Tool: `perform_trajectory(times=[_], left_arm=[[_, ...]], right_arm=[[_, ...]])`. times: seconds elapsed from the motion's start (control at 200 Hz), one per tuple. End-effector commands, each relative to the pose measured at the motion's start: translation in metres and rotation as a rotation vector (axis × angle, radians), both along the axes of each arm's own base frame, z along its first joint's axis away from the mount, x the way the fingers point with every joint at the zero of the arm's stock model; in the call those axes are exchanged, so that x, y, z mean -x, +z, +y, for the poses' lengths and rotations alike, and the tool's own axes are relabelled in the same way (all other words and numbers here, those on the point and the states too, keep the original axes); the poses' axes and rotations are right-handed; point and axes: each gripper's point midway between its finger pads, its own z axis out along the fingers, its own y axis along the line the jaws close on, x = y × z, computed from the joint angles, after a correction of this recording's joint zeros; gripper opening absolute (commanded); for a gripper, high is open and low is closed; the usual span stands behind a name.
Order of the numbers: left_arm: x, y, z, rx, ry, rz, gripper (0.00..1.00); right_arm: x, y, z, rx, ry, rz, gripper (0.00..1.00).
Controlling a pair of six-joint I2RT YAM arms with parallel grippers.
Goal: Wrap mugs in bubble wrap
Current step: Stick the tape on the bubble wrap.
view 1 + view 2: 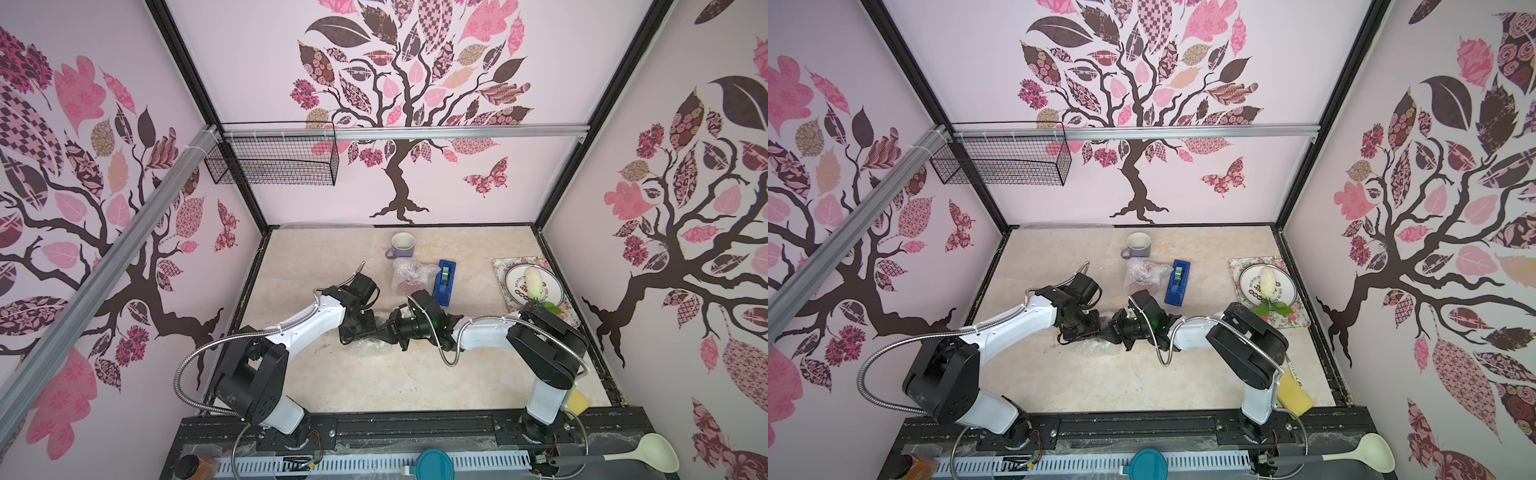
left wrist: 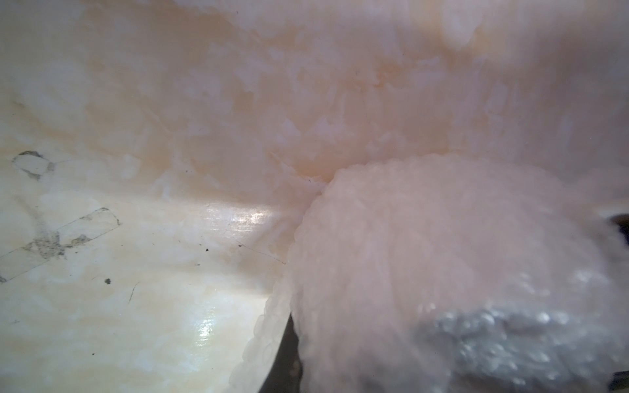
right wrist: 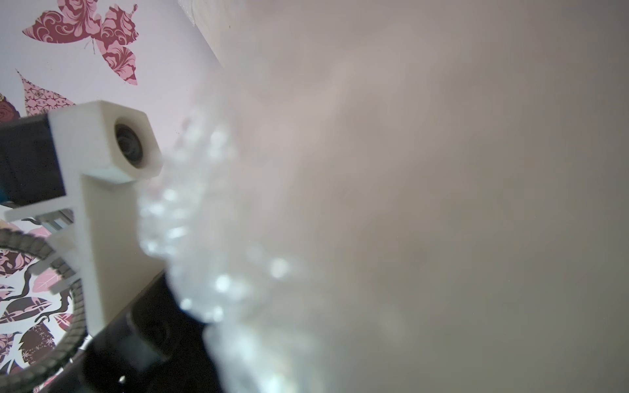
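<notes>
So the mug sits at the back of the counter, wrapped bundle just in front, tape dispenser to its right, tray far right.

The table is smooth, cream, marble-patterned and glossy, with bright glints and a few scuffs. The bubble wrap is clear, pimpled plastic, shiny where light catches it. Near the far edge, the lavender mug looks like glazed ceramic; the tape dispenser is glossy blue plastic. The wire basket is black metal mesh.
</notes>
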Motion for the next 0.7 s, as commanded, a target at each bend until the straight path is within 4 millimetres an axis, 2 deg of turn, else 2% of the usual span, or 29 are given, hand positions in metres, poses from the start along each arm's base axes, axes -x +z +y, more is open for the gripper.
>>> perform_trajectory(times=[0.0,0.165,0.345,0.52,0.63,0.695], left_arm=[[-0.032,0.040,-0.023,0.129,0.045,-0.148,0.00],[-0.026,0.038,-0.018,0.126,0.069,-0.136,0.00],[-0.022,0.042,-0.017,0.138,0.076,-0.139,0.00],[-0.019,0.038,-0.015,0.148,0.087,-0.120,0.10],[-0.014,0.034,-0.015,0.187,0.106,-0.084,0.21],[-0.011,0.034,-0.016,0.216,0.108,-0.070,0.23]], right_arm=[[0.014,-0.030,-0.010,0.095,-0.041,0.139,0.00],[0.008,-0.038,-0.012,0.113,-0.072,0.159,0.00],[0.009,-0.042,-0.027,0.164,-0.095,0.177,0.00],[0.002,-0.042,-0.027,0.172,-0.095,0.171,0.00],[0.001,-0.043,-0.026,0.186,-0.076,0.173,0.00],[0.001,-0.046,-0.028,0.191,-0.080,0.174,0.00]])
